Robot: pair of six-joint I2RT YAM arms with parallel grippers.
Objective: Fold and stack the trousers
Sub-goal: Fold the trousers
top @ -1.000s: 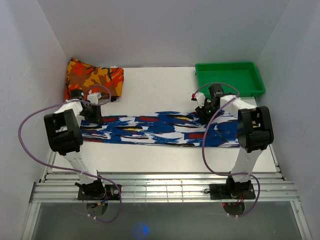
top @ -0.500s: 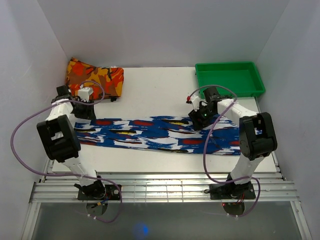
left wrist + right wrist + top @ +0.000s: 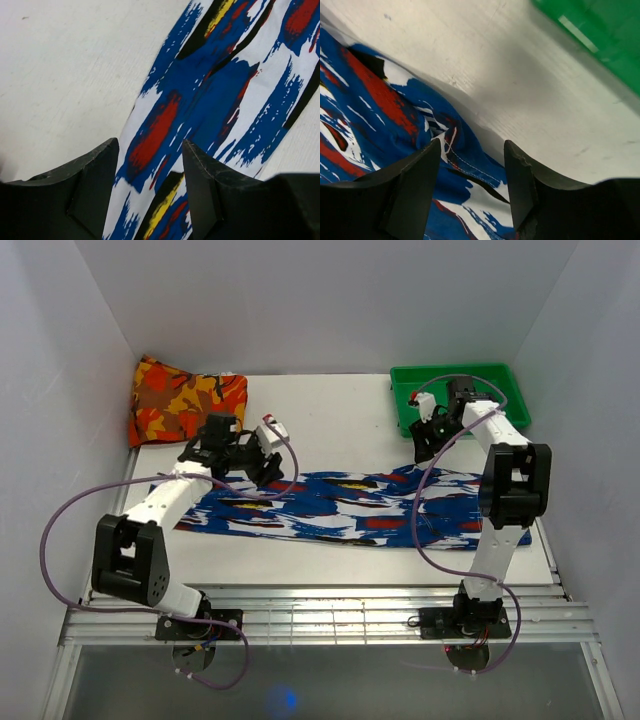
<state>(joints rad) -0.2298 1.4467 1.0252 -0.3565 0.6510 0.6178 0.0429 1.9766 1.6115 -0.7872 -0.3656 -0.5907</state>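
Note:
The trousers [image 3: 350,508] lie stretched flat across the table, left to right, in a blue, white and black print with red and yellow patches. My left gripper [image 3: 268,468] is open and empty, above their far edge left of centre; in the left wrist view the print [image 3: 210,95] shows between the fingers [image 3: 95,185]. My right gripper [image 3: 428,445] is open and empty, over the far right edge by the waistband; the right wrist view shows a stitched seam [image 3: 465,160] between the fingers [image 3: 520,180].
A folded orange, red and yellow cloth [image 3: 185,398] lies at the back left. A green tray [image 3: 505,390] stands at the back right, close behind the right gripper; it also shows in the right wrist view [image 3: 600,30]. White walls enclose the table.
The left gripper has swung from the trousers' left end towards the middle. The right gripper has moved back towards the green tray. The trousers have shifted slightly.

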